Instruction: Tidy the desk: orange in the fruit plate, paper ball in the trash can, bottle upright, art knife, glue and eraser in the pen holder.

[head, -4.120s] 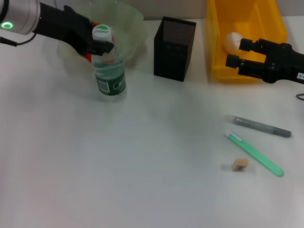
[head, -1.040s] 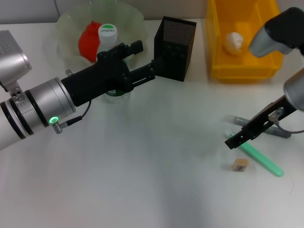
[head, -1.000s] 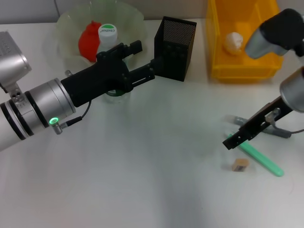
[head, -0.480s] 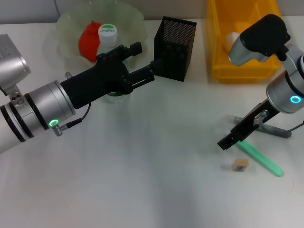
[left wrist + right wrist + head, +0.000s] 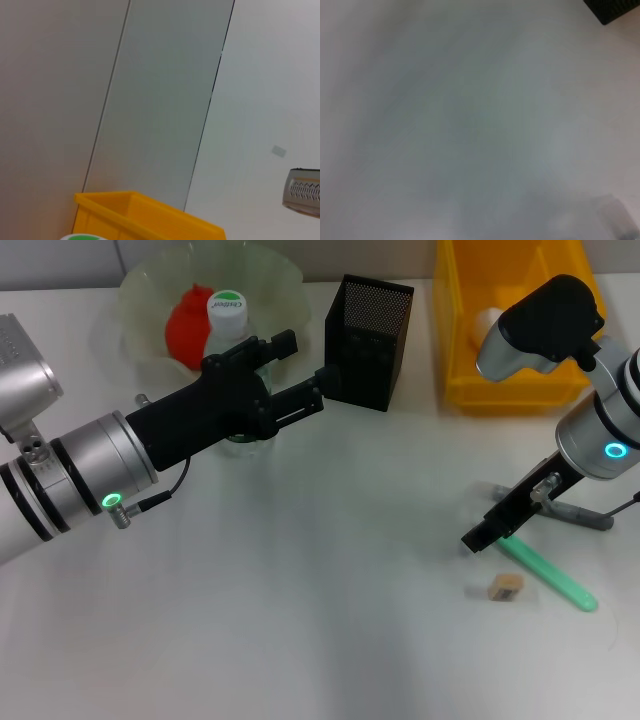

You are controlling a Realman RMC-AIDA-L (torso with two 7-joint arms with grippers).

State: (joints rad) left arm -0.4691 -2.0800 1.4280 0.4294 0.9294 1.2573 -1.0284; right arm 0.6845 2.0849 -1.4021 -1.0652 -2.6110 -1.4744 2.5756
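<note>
The orange lies in the pale green fruit plate. The bottle stands upright beside it; its cap shows in the head view and its body is partly hidden by my left arm. My left gripper is open and empty, between the bottle and the black mesh pen holder. The paper ball lies in the yellow trash can, partly hidden by my right arm. My right gripper hangs low over the far end of the green art knife. The grey glue stick and the eraser lie on the table.
The left wrist view shows the trash can's rim and the bottle cap's edge against a wall. The right wrist view shows blurred table and a corner of the pen holder.
My right arm has come down from over the trash can to the art knife's end. My left arm has moved sideways and its gripper has opened wider.
</note>
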